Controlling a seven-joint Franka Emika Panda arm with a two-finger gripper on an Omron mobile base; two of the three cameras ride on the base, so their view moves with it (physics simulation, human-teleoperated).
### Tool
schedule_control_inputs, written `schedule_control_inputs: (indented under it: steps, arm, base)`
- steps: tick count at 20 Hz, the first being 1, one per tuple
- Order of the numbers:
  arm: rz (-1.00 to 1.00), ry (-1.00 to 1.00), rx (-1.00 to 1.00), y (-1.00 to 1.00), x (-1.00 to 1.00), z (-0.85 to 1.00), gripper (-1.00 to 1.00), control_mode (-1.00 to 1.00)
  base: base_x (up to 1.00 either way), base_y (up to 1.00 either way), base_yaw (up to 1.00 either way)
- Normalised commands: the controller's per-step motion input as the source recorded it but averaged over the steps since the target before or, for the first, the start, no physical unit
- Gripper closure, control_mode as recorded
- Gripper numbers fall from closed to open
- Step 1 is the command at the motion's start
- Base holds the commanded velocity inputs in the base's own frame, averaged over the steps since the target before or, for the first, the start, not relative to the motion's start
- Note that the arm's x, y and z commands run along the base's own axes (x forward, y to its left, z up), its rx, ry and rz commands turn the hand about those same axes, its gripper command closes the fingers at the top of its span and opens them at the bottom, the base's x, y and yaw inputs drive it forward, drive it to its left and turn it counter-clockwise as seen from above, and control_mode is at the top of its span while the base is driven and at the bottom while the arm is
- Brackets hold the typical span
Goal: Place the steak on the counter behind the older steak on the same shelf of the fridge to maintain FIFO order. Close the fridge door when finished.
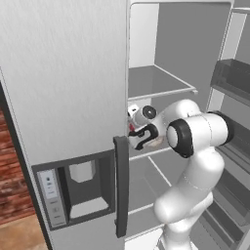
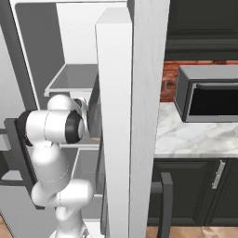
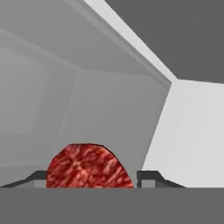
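My gripper (image 3: 91,180) is shut on the steak (image 3: 87,168), a red marbled slab sitting between the two dark fingertips (image 3: 151,177) in the hand view. Behind it are the fridge's pale grey back wall and a corner. In the left base view the hand (image 1: 141,117) reaches into the open fridge (image 1: 63,73) just above the middle shelf (image 1: 151,154), and a red sliver shows at the left door's edge. The fridge door (image 1: 232,83) stands open on the right, with its grey bins showing. The older steak is partly visible just below the hand. The marble counter (image 2: 186,135) lies right of the fridge.
The dispenser door (image 1: 73,185) with its dark handle (image 1: 121,185) stays shut close to the left of my wrist. An upper shelf (image 1: 156,83) sits above the hand. A microwave (image 2: 209,97) stands on the counter. Seen edge-on, the open door (image 2: 114,116) blocks the right base view.
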Motion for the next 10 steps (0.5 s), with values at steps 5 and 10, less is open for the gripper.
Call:
schedule_control_inputs:
  steps: [5,10]
  arm:
    - [0.05,0.02,-0.1,0.18,0.26,-0.31,1.0,-1.0]
    - [0.03,0.0,-0.08,0.06,0.02,-0.23,-1.0,-1.0]
  base:
    - [0.0,0.0,0.0]
    - [0.0,0.0,0.0]
